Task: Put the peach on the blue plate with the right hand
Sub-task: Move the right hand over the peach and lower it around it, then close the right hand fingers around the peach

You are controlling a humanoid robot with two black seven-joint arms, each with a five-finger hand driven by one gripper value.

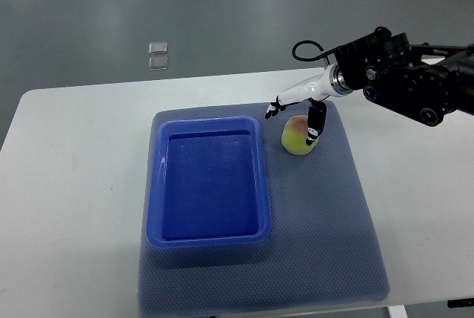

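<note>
Yellow-green peach is sitting right of centre, just beside the blue plate. Right hand is not yet straddling it, fingers spread, gripping nothing; shifting right before closing seems advisable.

White table with rounded corners, set on a grey floor, its top bare toward the left and right sides. Directly on it, a dark blue-grey textured mat, spread flat across the middle and reaching the near edge. On the floor beyond the far edge, two small pale square pieces, one just behind the other.
</note>
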